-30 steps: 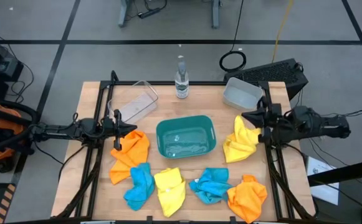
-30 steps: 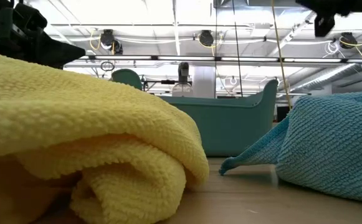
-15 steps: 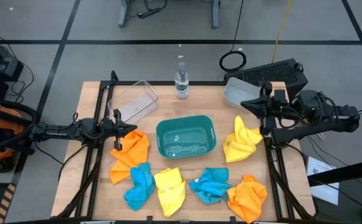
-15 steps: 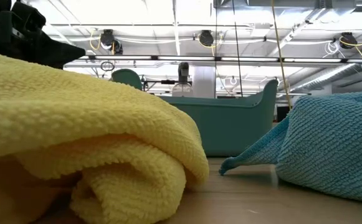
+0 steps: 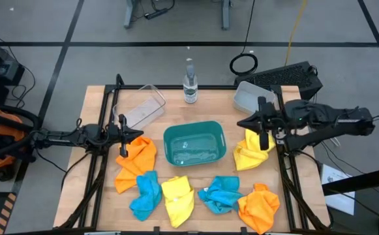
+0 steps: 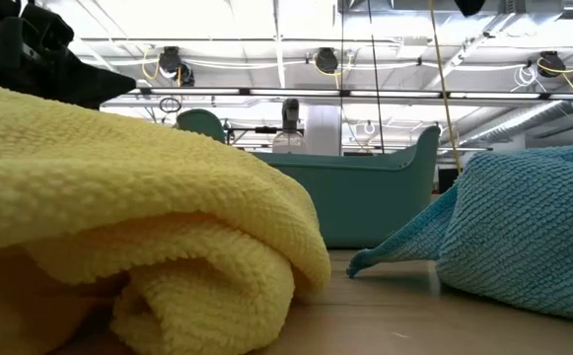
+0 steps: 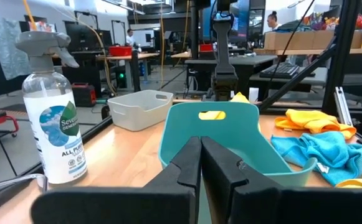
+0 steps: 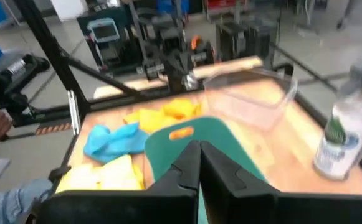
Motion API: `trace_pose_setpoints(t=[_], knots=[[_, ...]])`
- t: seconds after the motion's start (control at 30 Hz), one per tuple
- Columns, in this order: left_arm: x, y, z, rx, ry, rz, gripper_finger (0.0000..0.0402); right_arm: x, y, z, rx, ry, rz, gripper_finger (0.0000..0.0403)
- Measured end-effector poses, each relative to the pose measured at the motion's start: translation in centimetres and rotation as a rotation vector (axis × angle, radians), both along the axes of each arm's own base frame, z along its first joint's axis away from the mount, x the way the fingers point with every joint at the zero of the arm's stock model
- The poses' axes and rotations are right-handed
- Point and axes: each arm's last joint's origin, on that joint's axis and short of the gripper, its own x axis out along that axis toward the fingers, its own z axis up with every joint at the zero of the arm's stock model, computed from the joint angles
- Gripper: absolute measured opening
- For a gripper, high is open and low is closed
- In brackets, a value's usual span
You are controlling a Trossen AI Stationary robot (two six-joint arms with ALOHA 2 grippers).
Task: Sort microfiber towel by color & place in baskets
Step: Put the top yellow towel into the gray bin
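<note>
Several microfiber towels lie on the wooden table: orange (image 5: 137, 160), blue (image 5: 145, 193), yellow (image 5: 178, 200), blue (image 5: 220, 194), orange (image 5: 259, 207) and yellow (image 5: 251, 147). The teal basket (image 5: 194, 143) stands mid-table, the clear basket (image 5: 142, 108) at the far left and the pale grey basket (image 5: 253, 98) at the far right. My left gripper (image 5: 140, 135) is shut and empty, just beyond the left orange towel. My right gripper (image 5: 241, 123) is shut and empty, above the far edge of the right yellow towel, between the teal and grey baskets.
A clear spray bottle (image 5: 189, 81) stands at the far edge, between the clear and grey baskets. Black frame rails run along the table's left and right sides. In the low view, the yellow towel (image 6: 118, 217) and a blue towel (image 6: 523, 227) fill the foreground.
My right gripper has swung toward the table's far edge and come back. It now stands a little farther toward the table's left, closer to the teal basket. The towels and baskets have stayed where they were.
</note>
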Motion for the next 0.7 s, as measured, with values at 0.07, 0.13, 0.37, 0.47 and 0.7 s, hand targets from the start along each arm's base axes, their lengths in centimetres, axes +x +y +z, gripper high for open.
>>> trace_pose_setpoints(t=[0.07, 0.13, 0.37, 0.47, 0.7], knots=[[0.0, 0.0, -0.1, 0.0, 0.007, 0.001, 0.0018, 0.0, 0.2, -0.3, 0.01, 0.034, 0.01, 0.0], [0.1, 0.0, -0.1, 0.0, 0.015, 0.002, 0.0018, -0.1, 0.5, -0.8, 0.02, 0.079, 0.018, 0.0], [0.2, 0.0, -0.3, -0.048, 0.03, 0.002, 0.0018, 0.4, 1.6, -2.7, 0.036, 0.254, -0.043, 0.0], [0.3, 0.0, -0.4, -0.068, 0.038, 0.001, 0.0018, 1.0, 2.5, -3.7, 0.06, 0.336, -0.057, 0.0], [0.3, 0.0, -0.4, -0.075, 0.043, 0.001, 0.0018, 1.4, 4.2, -6.9, 0.038, 0.632, -0.147, 0.0015]])
